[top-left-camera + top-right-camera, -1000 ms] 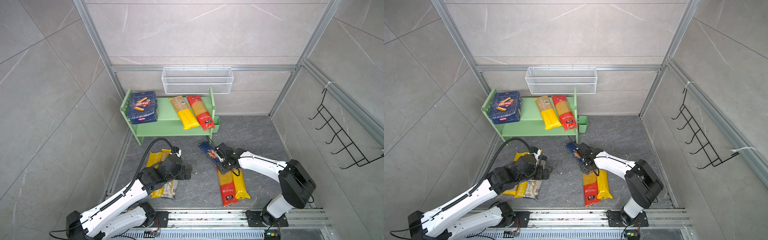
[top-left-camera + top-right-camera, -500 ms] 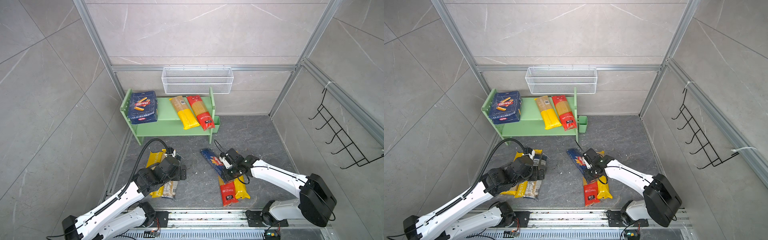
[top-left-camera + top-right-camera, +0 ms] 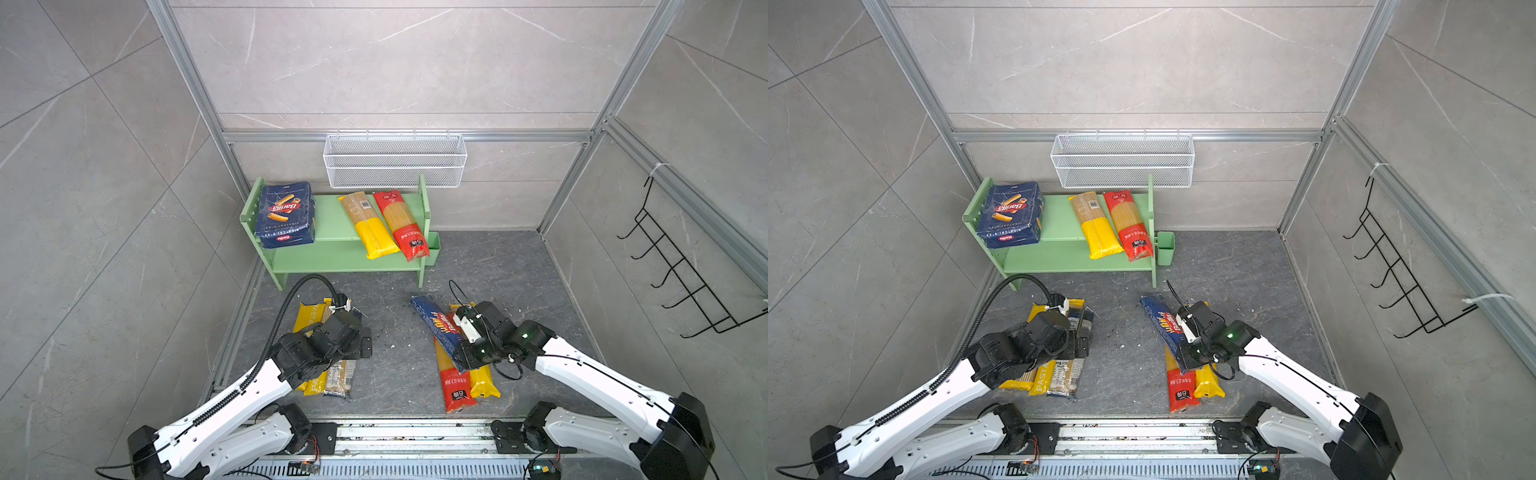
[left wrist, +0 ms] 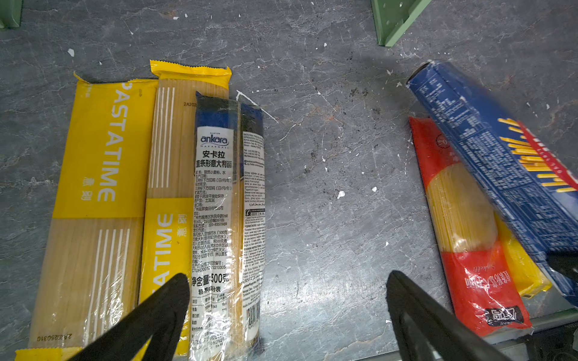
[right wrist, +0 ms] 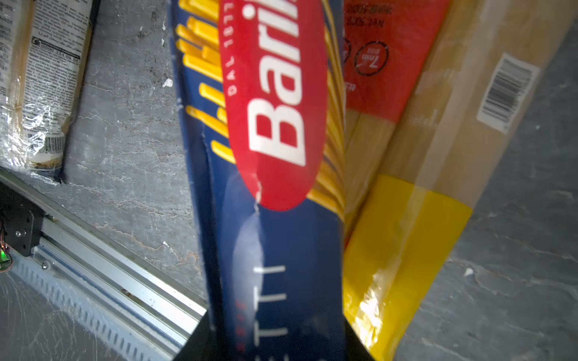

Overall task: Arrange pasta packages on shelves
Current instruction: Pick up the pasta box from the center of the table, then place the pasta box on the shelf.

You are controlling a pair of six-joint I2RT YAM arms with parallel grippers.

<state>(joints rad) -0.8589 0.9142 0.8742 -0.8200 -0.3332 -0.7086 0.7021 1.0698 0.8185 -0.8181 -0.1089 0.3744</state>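
The pale green shelves (image 3: 332, 249) (image 3: 1059, 249) stand at the back. Their top board carries stacked dark blue Barilla boxes (image 3: 284, 214), a yellow-ended spaghetti bag (image 3: 368, 226) and a red-ended one (image 3: 401, 222). My right gripper (image 3: 465, 357) (image 5: 275, 343) is shut on the near end of a long blue Barilla spaghetti box (image 3: 434, 324) (image 5: 275, 125). That box slants over a red bag (image 3: 455, 382) and a yellow bag (image 3: 482, 380) on the floor. My left gripper (image 3: 365, 340) (image 4: 287, 278) hangs open above the floor, beside an ankara pack (image 4: 215, 187) and PASTATIME bags (image 4: 103, 156).
A white wire mesh basket (image 3: 395, 160) hangs on the back wall above the shelves. A black hook rack (image 3: 681, 274) is on the right wall. A small green cup (image 3: 1165, 247) hangs on the shelf's right side. A metal rail (image 3: 415, 432) runs along the front edge.
My right gripper has closed on the blue Barilla box and drawn it toward the front, over the red and yellow bags. The left arm has barely shifted and stays open.
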